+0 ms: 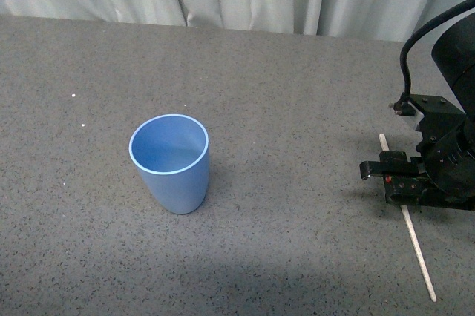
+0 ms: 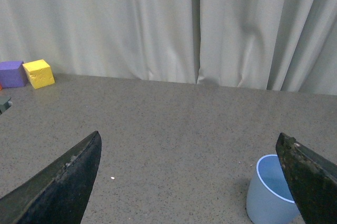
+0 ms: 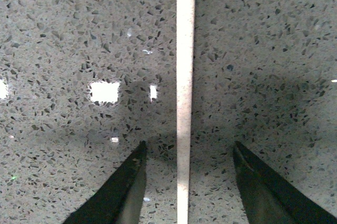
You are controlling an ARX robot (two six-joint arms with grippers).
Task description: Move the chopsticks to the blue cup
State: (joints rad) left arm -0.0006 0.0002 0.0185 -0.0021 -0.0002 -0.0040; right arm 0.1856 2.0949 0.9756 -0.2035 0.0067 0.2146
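Front view: you see one blue cup (image 1: 170,162) standing upright left of centre on the grey table (image 1: 297,93). One chopstick (image 1: 420,257) lies flat at the lower right, well apart from the cup. The right gripper (image 1: 393,182) hangs over the stick's far half.

Left wrist view: your left gripper (image 2: 189,182) is spread wide and holds nothing, with the cup partly behind one finger. Only here do you get two blocks, one purple block (image 2: 11,73) and one yellow block (image 2: 38,73), by the curtain (image 2: 158,24).

Right wrist view: the chopstick runs between the parted fingers (image 3: 121,192), touching neither.
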